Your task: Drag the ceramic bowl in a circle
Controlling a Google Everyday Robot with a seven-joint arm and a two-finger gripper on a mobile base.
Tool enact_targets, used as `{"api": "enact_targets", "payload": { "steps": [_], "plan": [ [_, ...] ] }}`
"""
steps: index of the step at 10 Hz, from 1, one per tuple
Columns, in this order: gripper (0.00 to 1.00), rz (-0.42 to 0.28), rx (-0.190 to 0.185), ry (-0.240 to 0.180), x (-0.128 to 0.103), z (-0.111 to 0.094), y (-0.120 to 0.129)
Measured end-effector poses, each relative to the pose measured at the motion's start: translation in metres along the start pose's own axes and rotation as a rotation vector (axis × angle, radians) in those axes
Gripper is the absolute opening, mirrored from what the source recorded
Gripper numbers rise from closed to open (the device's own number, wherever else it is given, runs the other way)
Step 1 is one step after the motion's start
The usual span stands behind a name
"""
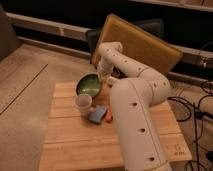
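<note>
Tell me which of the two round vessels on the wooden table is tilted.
The green ceramic bowl, beside the gripper, is tipped with its inside facing the camera. The small pale cup in front of it stands upright.
</note>
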Motion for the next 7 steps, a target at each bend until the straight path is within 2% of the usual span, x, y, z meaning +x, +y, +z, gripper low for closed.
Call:
{"api": "enact_targets", "payload": {
  "steps": [2,3,5,7],
  "plan": [
    [0.0,0.014,0.023,0.014,0.016,-0.007,-0.009],
    [0.0,0.021,0.052,0.025,0.026,-0.011,-0.019],
    [0.0,0.036,0.145,0.049,0.043,-0.02,-0.05],
    [0.0,0.039,0.234,0.07,0.046,-0.025,-0.079]
  ]
}}
